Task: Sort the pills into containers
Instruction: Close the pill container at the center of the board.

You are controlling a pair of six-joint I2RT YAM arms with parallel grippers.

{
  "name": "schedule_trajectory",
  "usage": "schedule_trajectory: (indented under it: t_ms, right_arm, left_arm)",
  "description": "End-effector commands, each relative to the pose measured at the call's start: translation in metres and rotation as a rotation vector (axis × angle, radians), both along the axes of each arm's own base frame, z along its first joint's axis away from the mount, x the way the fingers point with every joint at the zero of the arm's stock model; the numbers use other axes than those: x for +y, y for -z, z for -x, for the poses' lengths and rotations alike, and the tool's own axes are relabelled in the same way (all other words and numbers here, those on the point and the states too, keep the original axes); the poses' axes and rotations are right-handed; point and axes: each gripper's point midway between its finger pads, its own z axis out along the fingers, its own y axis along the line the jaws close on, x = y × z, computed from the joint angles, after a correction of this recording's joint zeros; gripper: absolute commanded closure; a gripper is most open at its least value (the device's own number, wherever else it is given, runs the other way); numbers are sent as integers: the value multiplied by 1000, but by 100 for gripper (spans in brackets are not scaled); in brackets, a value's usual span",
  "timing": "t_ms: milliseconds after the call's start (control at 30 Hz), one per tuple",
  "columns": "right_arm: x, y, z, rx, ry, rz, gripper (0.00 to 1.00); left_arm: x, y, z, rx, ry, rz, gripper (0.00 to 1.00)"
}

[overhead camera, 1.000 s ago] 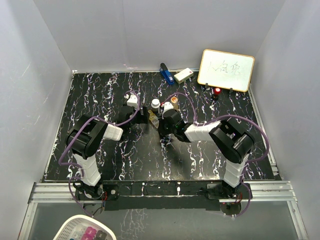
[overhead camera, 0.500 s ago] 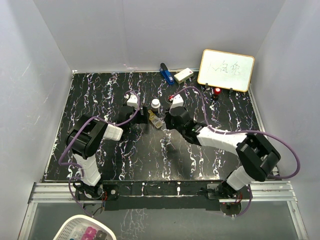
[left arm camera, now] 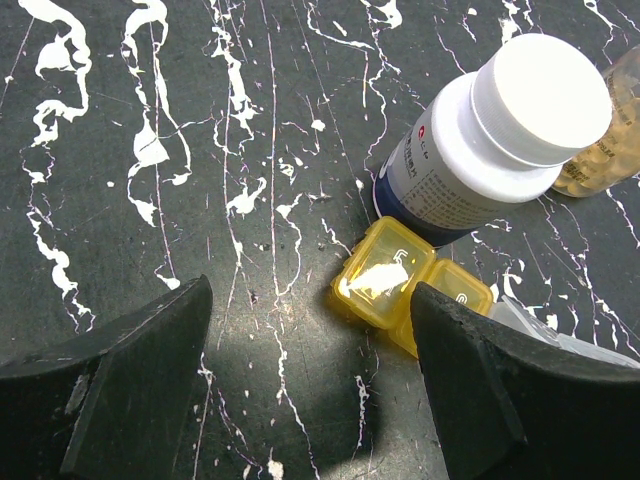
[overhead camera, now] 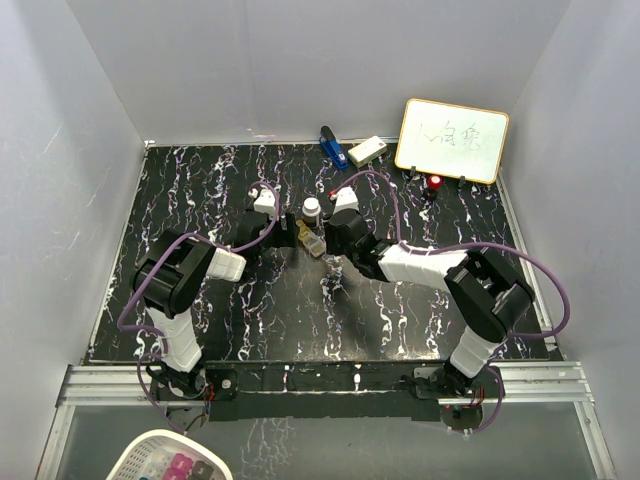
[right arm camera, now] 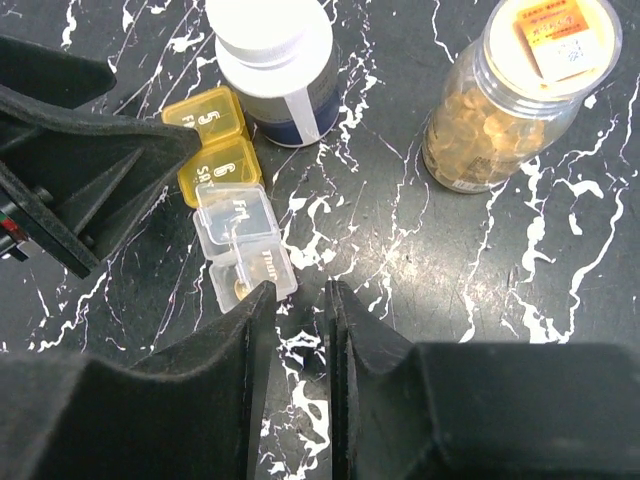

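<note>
- Pill box [right arm camera: 230,215] lies touching the white-capped bottle [right arm camera: 275,60]; the amber bottle [right arm camera: 510,100] stands near that bottle.
- Your left gripper [left arm camera: 310,300] gapes wide, empty, before the bottle.
- Your right gripper [right arm camera: 300,292], slightly parted, grasps nothing.

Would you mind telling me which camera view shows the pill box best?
The right wrist view: the pill box is close up, showing two yellow and two clear sections with lettered lids. The left wrist view shows mainly its yellow end. The top view gives just a tiny speck.
</note>
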Motion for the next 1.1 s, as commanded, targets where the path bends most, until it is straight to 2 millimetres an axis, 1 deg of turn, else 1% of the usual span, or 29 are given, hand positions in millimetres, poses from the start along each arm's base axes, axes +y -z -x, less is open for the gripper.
schedule_trajectory:
  t_ms: [0, 267, 333, 633, 700, 800, 833, 867, 967, 1067]
  right_arm:
    - [14, -31, -17, -75, -6, -65, 76]
    - [25, -24, -15, -52, -54, -82, 78]
    - [29, -21, -15, -45, -68, -87, 80]
    - [37, -21, -13, -33, -104, -115, 82]
    - [40, -18, -10, -23, -118, -119, 83]
    - [42, -19, -9, -18, -130, -128, 85]
    - [43, -8, -8, 2, -134, -118, 85]
    - [44, -5, -7, 11, -139, -117, 85]
    - [46, -3, -5, 19, -148, -122, 86]
    - [48, -6, -5, 15, -158, -131, 86]
  left_arm:
    - [1, 16, 8, 56, 17, -27, 22]
    - [0, 18, 8, 60, 17, -27, 22]
    - [1, 19, 8, 62, 17, -28, 22]
    - [2, 20, 8, 65, 10, -33, 22]
    - [1, 19, 6, 61, 9, -29, 22]
    - [1, 19, 7, 63, 9, -28, 22]
    - [1, 19, 7, 63, 9, -27, 22]
    - [1, 20, 7, 65, 8, -29, 22]
    - [2, 21, 8, 68, 8, -30, 22]
    - [2, 22, 8, 71, 7, -31, 22]
